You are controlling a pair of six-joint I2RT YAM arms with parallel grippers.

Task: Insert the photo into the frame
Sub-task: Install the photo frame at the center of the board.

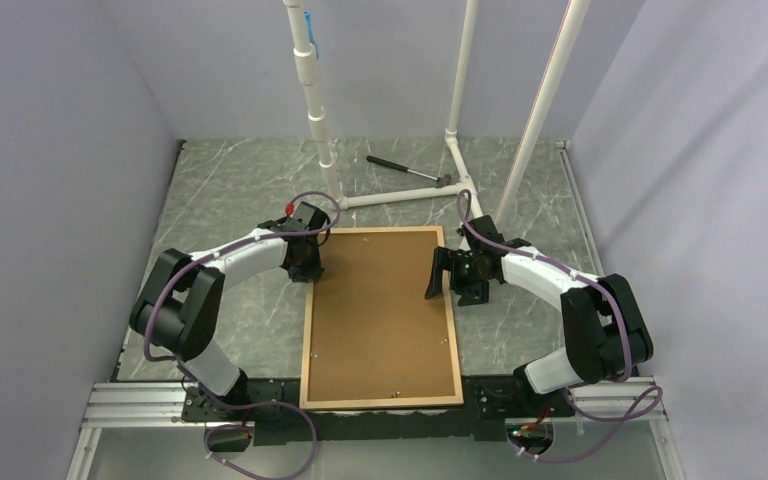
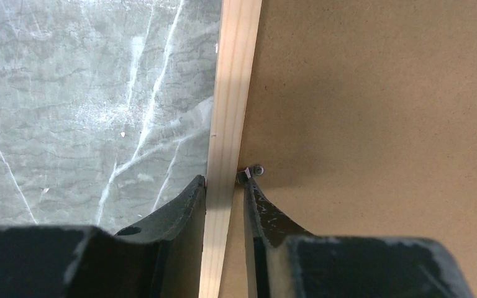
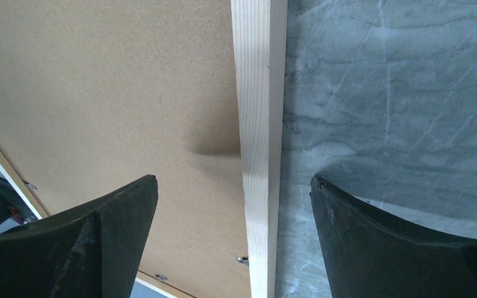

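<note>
The left gripper pinches the frame's left rail, likely steadying it; the right gripper straddles the right rail, wide open, empty

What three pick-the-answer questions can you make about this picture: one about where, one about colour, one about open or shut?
1. Where is the hammer? A. on a shelf B. at the back of the table, by the white pipes C. in a box
2. What colour is the backing board inside the frame? A. brown B. white C. blue
3. How is the right gripper? A. shut tight B. open, a finger each side of the frame's rail C. folded away
Answers: B, it lies near the pipe feet; A, plain brown fills the frame; B, gaps show beside the rail.
</note>
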